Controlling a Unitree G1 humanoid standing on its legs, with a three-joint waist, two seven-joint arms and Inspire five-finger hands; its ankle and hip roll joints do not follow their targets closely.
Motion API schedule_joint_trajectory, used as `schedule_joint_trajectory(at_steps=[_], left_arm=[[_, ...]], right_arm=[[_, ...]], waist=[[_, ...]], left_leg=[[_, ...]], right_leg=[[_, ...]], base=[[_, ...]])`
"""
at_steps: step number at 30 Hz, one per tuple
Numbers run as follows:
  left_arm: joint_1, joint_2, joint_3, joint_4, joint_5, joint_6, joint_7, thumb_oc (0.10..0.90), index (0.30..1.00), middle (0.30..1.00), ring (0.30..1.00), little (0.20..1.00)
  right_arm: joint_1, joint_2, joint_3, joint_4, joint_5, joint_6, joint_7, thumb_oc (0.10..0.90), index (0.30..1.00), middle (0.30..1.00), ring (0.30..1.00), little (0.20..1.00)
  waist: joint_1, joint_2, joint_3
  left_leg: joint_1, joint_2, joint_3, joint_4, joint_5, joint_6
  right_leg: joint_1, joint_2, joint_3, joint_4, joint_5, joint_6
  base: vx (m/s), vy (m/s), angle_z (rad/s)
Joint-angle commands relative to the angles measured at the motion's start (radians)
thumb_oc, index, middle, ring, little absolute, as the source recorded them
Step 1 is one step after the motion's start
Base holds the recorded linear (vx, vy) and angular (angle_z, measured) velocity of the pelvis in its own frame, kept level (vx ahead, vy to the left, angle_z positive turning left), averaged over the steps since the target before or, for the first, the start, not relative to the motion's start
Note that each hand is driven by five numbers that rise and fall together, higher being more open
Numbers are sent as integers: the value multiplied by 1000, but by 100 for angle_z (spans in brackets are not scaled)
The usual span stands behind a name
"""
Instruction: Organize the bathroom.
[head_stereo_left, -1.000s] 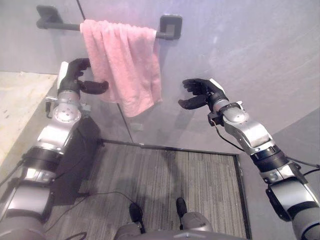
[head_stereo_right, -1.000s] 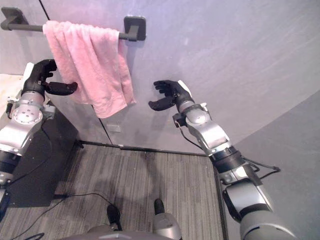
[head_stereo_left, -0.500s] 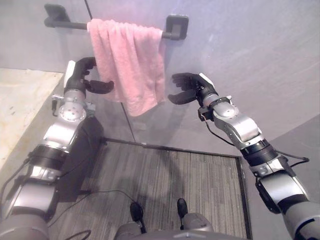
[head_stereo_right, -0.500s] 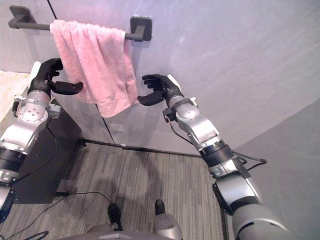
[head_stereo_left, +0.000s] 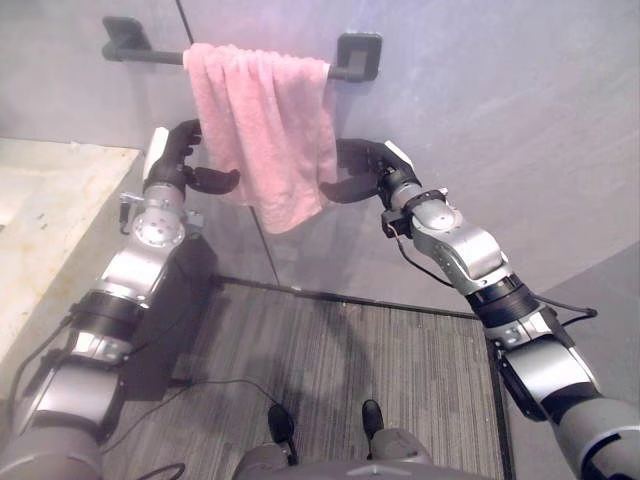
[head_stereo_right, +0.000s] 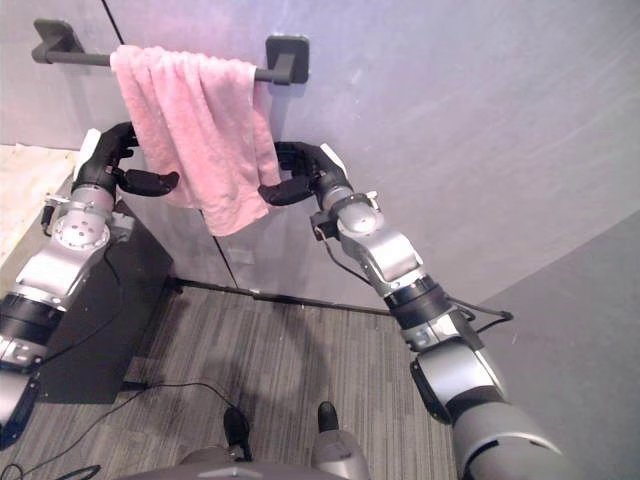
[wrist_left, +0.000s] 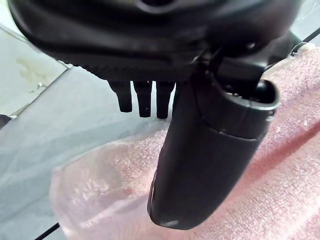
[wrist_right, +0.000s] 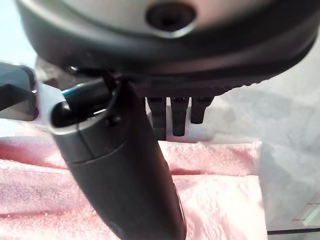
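A pink towel (head_stereo_left: 265, 130) hangs folded over a dark towel bar (head_stereo_left: 150, 55) on the grey wall. My left hand (head_stereo_left: 178, 160) is at the towel's left edge, fingers straight and raised. Its thumb (wrist_left: 210, 160) lies across the front of the cloth without pinching it. My right hand (head_stereo_left: 375, 170) is open at the towel's right edge. Its fingers reach the hem and its thumb (wrist_right: 130, 170) sits in front of the pink cloth (wrist_right: 215, 200). The towel's lower corner hangs free between the two hands.
A pale stone counter (head_stereo_left: 40, 220) lies at the left, with a dark cabinet (head_stereo_left: 175, 300) below it. A striped grey floor mat (head_stereo_left: 350, 370) runs along the foot of the wall. The bar's right bracket (head_stereo_left: 358, 55) is just above my right hand.
My right hand has moved left across the wall, from well clear of the towel to its right edge. The left hand has kept its pose at the left edge. The camera has shifted slightly.
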Motion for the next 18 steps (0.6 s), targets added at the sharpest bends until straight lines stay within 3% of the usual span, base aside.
schedule_joint_trajectory(at_steps=[1, 7, 18], left_arm=[[-200, -13, -50, 48, 67, -124, 39, 800, 900, 900, 900, 900], [-199, -22, -61, 74, 64, -138, 62, 800, 900, 900, 900, 900], [-234, -32, -87, 110, 53, -143, 72, 800, 900, 900, 900, 900]], right_arm=[[-227, 56, -26, 60, 17, -136, -89, 800, 900, 900, 900, 900], [-217, 81, -32, 93, 74, -153, -123, 800, 900, 900, 900, 900], [-240, 109, -5, 140, 51, -166, -125, 800, 900, 900, 900, 900]], waist=[[14, 50, -161], [11, 58, -163], [12, 66, -165]], left_leg=[[57, 5, 11, 64, -151, -16], [56, 9, 8, 56, -146, -18], [53, 10, 2, 51, -141, -21]], right_leg=[[-85, 39, 37, 52, -45, 54], [-85, 41, 41, 51, -47, 50], [-85, 42, 40, 49, -51, 44]], base=[[0, 0, 0], [0, 0, 0], [0, 0, 0]])
